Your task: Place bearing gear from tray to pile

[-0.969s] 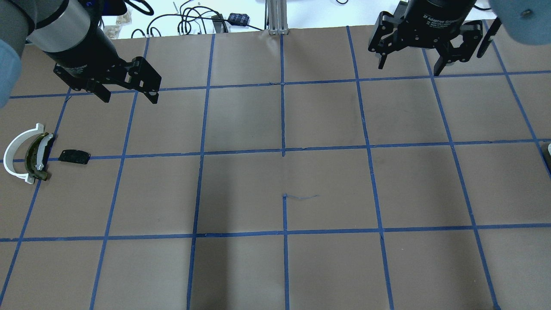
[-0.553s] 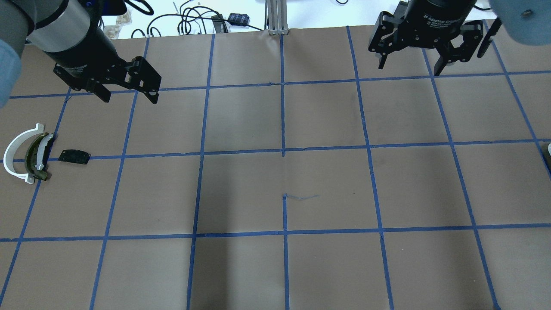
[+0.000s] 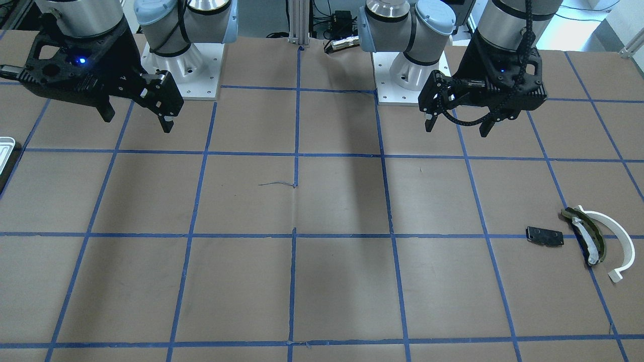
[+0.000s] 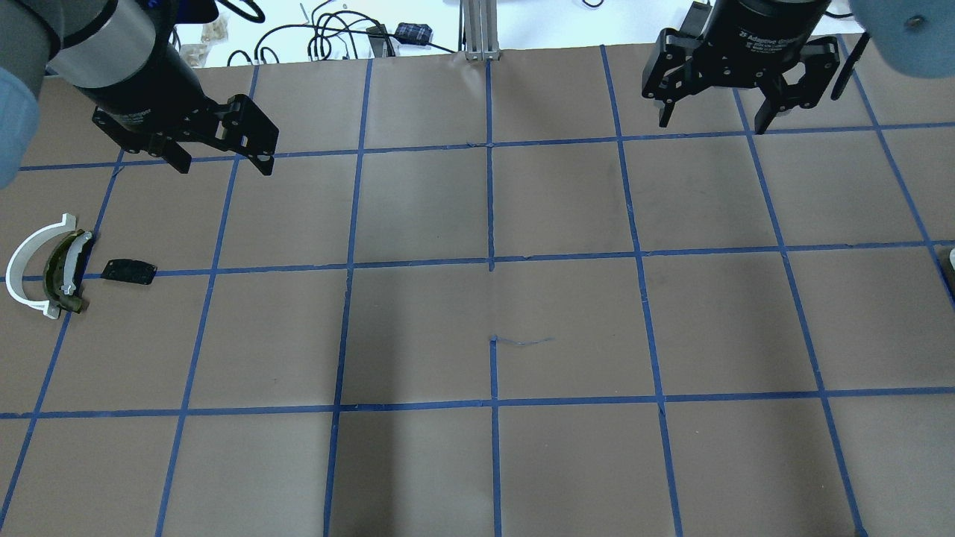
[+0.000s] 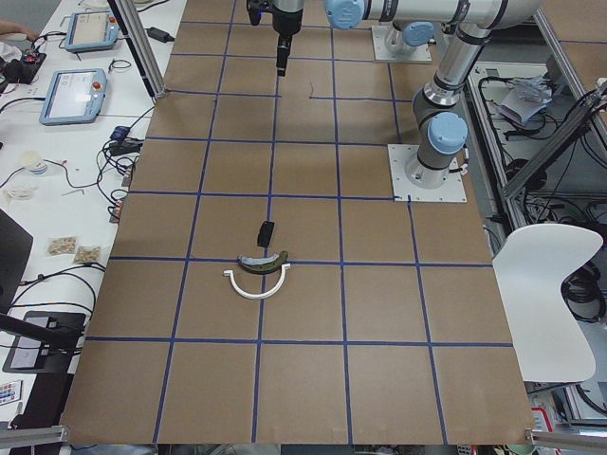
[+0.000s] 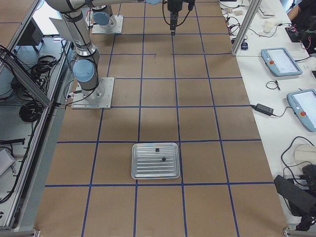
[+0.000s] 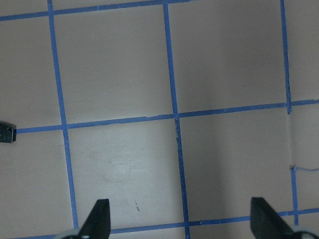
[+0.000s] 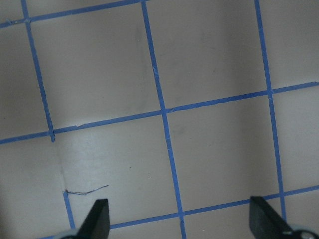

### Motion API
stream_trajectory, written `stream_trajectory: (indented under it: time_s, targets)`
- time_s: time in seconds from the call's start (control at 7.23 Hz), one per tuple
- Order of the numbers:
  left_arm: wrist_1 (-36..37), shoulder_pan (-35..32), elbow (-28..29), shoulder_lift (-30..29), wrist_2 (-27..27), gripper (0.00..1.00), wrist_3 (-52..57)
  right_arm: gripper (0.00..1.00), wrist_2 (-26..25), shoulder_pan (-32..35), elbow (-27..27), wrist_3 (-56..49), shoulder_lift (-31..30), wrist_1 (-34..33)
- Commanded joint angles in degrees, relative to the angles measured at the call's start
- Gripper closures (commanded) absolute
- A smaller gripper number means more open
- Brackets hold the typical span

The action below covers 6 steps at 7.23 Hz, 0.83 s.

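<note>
The silvery tray [image 6: 155,168] lies near the table's right end, with two small dark round parts [image 6: 157,149] [image 6: 163,159] on it. Only its edge shows in the front view [image 3: 5,146]. The pile lies at the left end: a black plate [image 4: 128,271], an olive-and-white curved piece [image 4: 63,272] and a white half-ring arc [image 4: 26,265]. My left gripper [image 4: 221,165] hangs open and empty above the table, behind and to the right of the pile. My right gripper [image 4: 711,123] hangs open and empty at the far right, away from the tray.
Brown paper with a blue tape grid [image 4: 491,265] covers the table. Cables and small boxes [image 4: 373,33] lie beyond its far edge. The two arm bases [image 3: 181,65] [image 3: 402,75] stand at the robot's side. Tablets and cables [image 6: 281,61] sit on a side bench.
Both grippers have hardly moved. Both stay open. The pile has not moved.
</note>
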Motion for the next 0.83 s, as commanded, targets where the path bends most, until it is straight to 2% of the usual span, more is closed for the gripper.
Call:
stream_trajectory:
  time_s: [0.0, 0.14, 0.28, 0.55, 0.69]
  targets:
    - [-0.36, -0.09, 0.05, 0.16, 0.14, 0.0, -0.7, 0.0, -0.34, -5.52, -0.06, -15.39, -0.06, 1.75]
    - [-0.7, -0.09, 0.14, 0.68, 0.14, 0.0, -0.7, 0.0, -4.78, -9.3, 0.03, -23.98, -0.15, 2.19]
    - [-0.8, -0.09, 0.22, 0.77, 0.14, 0.0, -0.79, 0.0, -7.96, -12.55, 0.03, -37.55, -0.16, 1.5]
    - [-0.71, -0.09, 0.14, 0.51, 0.23, 0.0, -0.79, 0.0, -7.03, -24.38, 1.08, -56.33, 0.19, 1.49]
    - [-0.53, -0.09, 0.14, 0.51, 0.23, 0.0, -0.7, 0.0, -6.76, -32.54, 4.3, -64.94, 0.46, -1.73]
